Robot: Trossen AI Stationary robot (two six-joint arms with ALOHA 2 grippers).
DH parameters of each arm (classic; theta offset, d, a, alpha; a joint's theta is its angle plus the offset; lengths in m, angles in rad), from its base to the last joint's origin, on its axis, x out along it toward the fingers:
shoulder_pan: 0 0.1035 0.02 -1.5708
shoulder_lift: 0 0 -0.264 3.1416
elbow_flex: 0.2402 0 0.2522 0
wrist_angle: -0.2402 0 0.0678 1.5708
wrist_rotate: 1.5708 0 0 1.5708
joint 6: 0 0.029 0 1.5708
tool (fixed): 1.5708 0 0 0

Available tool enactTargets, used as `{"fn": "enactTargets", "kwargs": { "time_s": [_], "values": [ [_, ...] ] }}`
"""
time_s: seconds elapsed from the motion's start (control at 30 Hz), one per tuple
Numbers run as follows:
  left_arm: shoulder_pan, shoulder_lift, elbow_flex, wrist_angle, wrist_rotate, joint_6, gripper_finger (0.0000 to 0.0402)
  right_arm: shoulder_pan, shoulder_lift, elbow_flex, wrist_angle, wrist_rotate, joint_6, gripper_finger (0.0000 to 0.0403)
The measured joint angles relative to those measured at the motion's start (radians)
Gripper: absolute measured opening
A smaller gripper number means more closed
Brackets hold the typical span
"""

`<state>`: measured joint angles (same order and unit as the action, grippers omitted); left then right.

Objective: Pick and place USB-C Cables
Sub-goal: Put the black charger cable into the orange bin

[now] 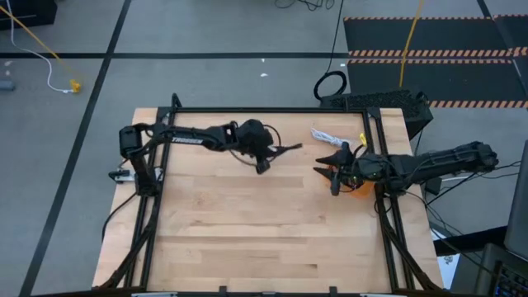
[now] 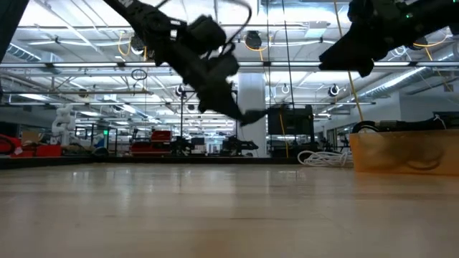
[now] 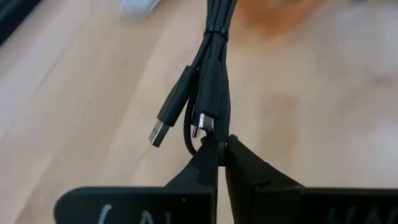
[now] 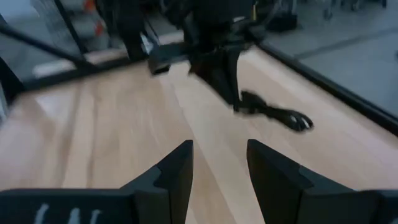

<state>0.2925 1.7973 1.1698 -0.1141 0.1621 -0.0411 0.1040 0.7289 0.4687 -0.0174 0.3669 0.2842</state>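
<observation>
My left gripper (image 1: 262,163) hangs over the far middle of the table, shut on a small black USB-C cable bundle (image 1: 285,149), which sticks out sideways from its fingers (image 2: 252,115). The left wrist view shows the bundle (image 3: 211,74) with a tie around it and its two plugs near the fingers. My right gripper (image 1: 332,175) is open (image 4: 217,163) and touches nothing; it is raised beside the orange tray (image 1: 357,188) at the table's right edge. A white coiled cable (image 1: 330,136) lies on the table at the far right (image 2: 321,158). My left gripper pinches the black bundle between its two fingertips (image 3: 208,163), on the strands at the plug end (image 3: 214,134), just behind the silver-tipped plug (image 3: 163,124). The fingers slant down to the right. The bundle is lifted clear of the table and reaches out sideways (image 4: 273,115).
The translucent orange tray (image 2: 401,152) stands at the right edge, with dark shapes showing through its wall. A black frame rail (image 1: 272,109) runs along the table's far edge. A large black ring loop (image 1: 330,85) lies on the floor beyond. Bare wood (image 1: 264,231) fills the near half.
</observation>
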Motion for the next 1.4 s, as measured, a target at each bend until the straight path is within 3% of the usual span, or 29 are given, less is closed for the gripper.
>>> {"fn": "enactTargets", "kwargs": {
  "time_s": [0.2, 0.4, 0.53, 0.83, 1.4],
  "values": [
    [-0.104, -0.041, 0.0, 0.18, -0.006, -0.041, 0.0013, 0.0, -0.008, -0.125, 0.313, -0.004, -0.042, 0.0144],
    [-0.203, -0.052, 0.0, 0.347, -0.025, -0.069, 0.0008, 0.0, -0.02, -0.181, 0.493, -0.03, -0.109, 0.0144],
    [-0.256, -0.052, 0.0, 0.416, -0.058, -0.071, 0.0012, 0.0, -0.022, -0.188, 0.531, -0.042, -0.159, 0.0144],
    [-0.304, -0.052, 0.0, 0.47, -0.132, -0.067, 0.0008, 0.001, -0.022, -0.189, 0.643, -0.207, -0.272, 0.0144],
    [-0.33, -0.052, 0.0, 0.481, -0.144, -0.07, 0.0011, 0.001, -0.018, -0.189, 0.818, -0.217, -0.294, 0.0144]
  ]
}}
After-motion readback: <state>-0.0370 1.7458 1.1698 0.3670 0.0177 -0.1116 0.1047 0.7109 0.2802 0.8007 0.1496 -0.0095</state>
